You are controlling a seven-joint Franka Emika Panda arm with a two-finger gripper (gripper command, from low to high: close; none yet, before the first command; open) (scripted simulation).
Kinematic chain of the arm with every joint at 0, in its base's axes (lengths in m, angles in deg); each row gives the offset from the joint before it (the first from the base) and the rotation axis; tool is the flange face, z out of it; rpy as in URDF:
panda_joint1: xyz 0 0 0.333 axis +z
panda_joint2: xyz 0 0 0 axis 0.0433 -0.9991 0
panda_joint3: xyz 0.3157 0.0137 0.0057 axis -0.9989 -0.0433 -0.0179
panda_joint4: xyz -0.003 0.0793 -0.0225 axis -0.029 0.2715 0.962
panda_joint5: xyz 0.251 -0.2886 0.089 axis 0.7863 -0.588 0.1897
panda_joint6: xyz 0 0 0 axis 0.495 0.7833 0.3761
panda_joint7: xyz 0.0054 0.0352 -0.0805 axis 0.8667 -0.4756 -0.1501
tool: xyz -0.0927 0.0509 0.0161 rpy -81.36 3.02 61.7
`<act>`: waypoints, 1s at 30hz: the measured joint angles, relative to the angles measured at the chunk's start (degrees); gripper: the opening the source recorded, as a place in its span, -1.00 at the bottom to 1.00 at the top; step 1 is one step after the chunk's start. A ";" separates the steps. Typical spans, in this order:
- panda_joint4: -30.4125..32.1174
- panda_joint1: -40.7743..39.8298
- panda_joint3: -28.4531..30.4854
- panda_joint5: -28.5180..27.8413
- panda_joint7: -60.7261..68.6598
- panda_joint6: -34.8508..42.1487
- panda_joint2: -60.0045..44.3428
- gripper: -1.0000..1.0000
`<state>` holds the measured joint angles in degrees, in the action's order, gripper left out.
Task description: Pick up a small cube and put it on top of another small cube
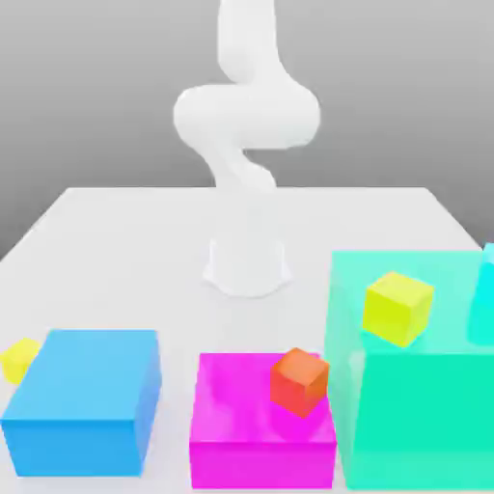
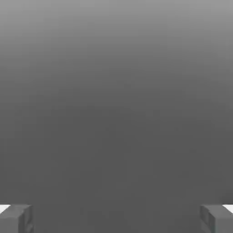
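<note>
Standing beyond the blue block and toward the exterior view's right of it, the white arm is rising from a pale table. Its gripper is holding its two fingers spread wide in the hand view, with nothing sitting between them. A yellow cube is resting by the blue block's far corner, on the exterior view's left, and the block is partly hiding it. Right of the blue block in that view, the magenta block is carrying an orange-red cube. Farther right from the blue block, a green block is carrying a yellow cube.
</note>
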<state>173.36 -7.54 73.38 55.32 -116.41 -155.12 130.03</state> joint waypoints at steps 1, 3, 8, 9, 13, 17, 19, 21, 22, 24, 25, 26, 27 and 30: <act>0.59 -2.02 -0.21 -0.41 -2.70 -0.98 -2.06 0.00; 1.71 -5.69 -0.45 -1.29 -7.90 -2.81 -5.99 0.00; 4.41 -13.93 -0.20 -3.51 -20.55 -7.24 -15.54 0.00; 4.94 -15.48 -0.02 -3.93 -23.07 -8.11 -17.44 0.00; 7.07 -20.84 1.60 -5.42 -32.96 -11.58 -25.04 0.00; 9.23 -25.13 4.29 -5.88 -42.13 -15.15 -32.59 0.00; 10.32 -27.53 5.88 -5.35 -46.17 -16.97 -36.35 0.00; 11.43 -30.55 7.07 -4.10 -49.69 -18.81 -40.11 0.00; 11.98 -32.06 7.51 -3.20 -51.25 -19.74 -41.99 0.00; 13.08 -33.68 8.11 -0.82 -53.95 -21.57 -45.74 0.00; 13.63 -34.36 8.40 0.72 -55.05 -22.46 -47.61 0.00; 14.16 -35.12 8.66 2.52 -55.96 -23.34 -49.49 0.00; 14.28 -35.77 8.52 3.97 -56.17 -24.55 -51.45 0.00; 13.51 -37.45 6.95 6.86 -55.18 -29.15 -57.59 0.00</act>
<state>186.88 -45.00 80.34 62.18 -171.59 -184.26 72.44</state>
